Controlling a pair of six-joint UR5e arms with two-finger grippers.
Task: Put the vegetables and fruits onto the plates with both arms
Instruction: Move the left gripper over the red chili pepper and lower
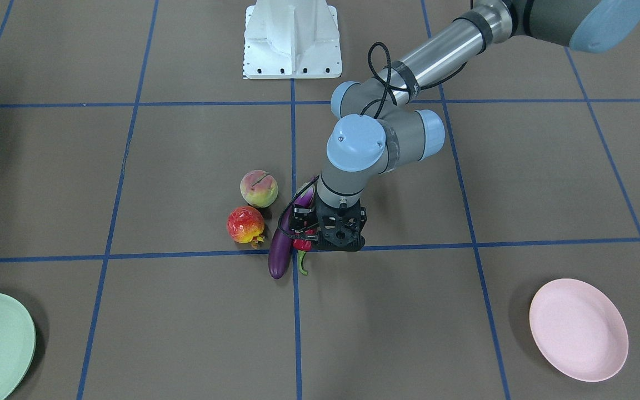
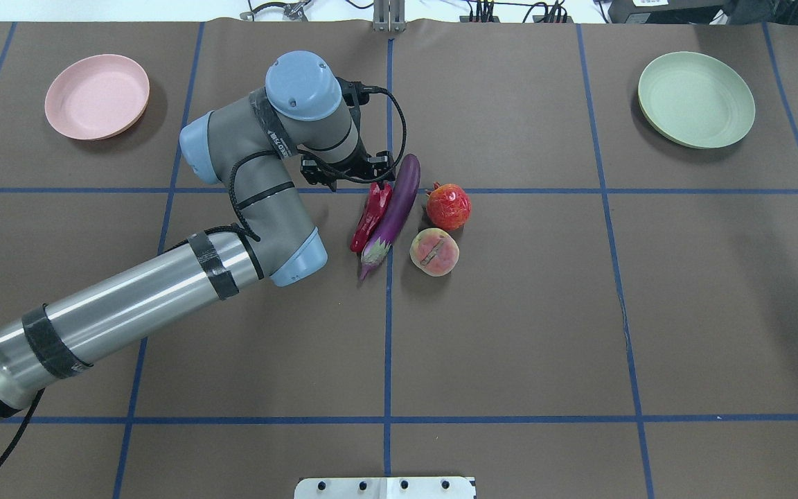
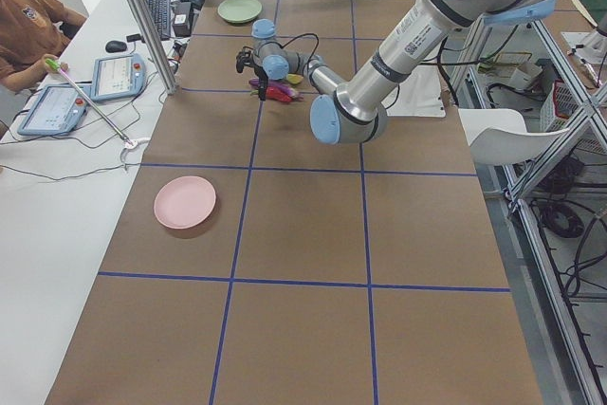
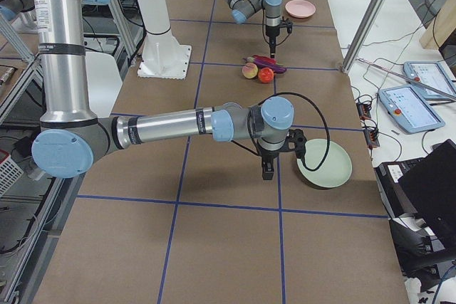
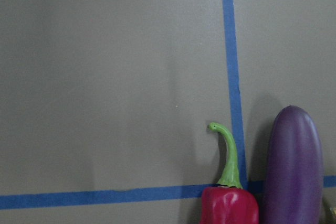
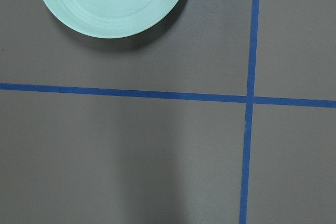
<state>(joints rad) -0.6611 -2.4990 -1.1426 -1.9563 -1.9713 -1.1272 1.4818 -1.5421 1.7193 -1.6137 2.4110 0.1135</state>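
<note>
Approach to chili pepper [image 2: 371, 215]; both plates bare.
Left gripper [image 1: 331, 239] hangs beside the pepper's stem end, and right gripper [image 4: 267, 172] sits near green plate [image 2: 695, 99]; the left one's jaws are open, the right one's jaw state cannot be told. Next, likely: descend and grasp, clear of touching eggplant [image 2: 399, 201].

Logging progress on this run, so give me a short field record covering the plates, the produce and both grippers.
Plates: pink plate and green plate, both empty.
Produce: eggplant, chili, pomegranate, peach clustered mid-table; none plated.
Left gripper: low over chili's stem end; open.
Right gripper: beside green plate; opening unclear.
</note>
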